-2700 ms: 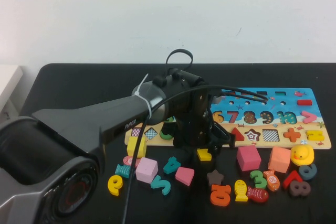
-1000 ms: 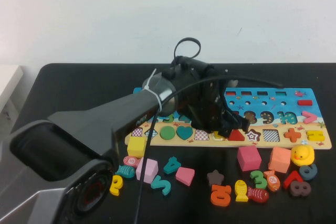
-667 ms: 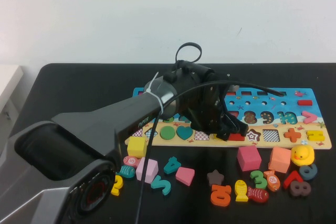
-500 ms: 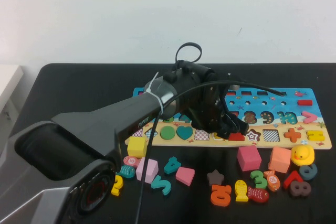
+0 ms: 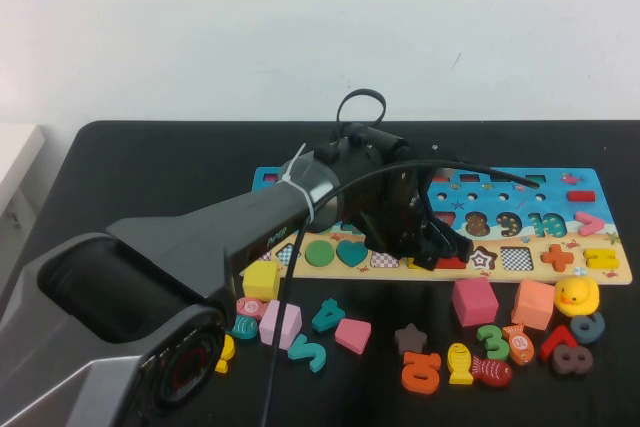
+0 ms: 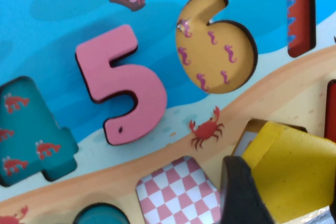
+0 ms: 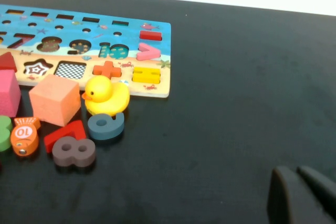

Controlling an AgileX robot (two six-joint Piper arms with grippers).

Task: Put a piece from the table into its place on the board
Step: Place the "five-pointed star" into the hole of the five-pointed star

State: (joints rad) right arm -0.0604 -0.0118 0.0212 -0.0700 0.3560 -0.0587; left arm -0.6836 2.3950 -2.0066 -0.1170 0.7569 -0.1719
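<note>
My left gripper hangs low over the sandy strip of the board, left of the red triangle. In the left wrist view it is shut on the yellow pentagon piece. The piece is tilted, with one edge over an open grey-floored slot below the numeral 6. In the high view the piece is hidden under the wrist. My right gripper is shut and empty, high over the bare black table to the right of the board; it does not show in the high view.
Loose pieces lie in front of the board: a yellow cube, a pink cube, an orange cube, a yellow duck, a pink pentagon, numerals and fish. A green circle and a teal heart sit in the board.
The left gripper has carried the yellow piece from the table in front of the board up onto the sandy strip. Over the last second it has hardly moved.
</note>
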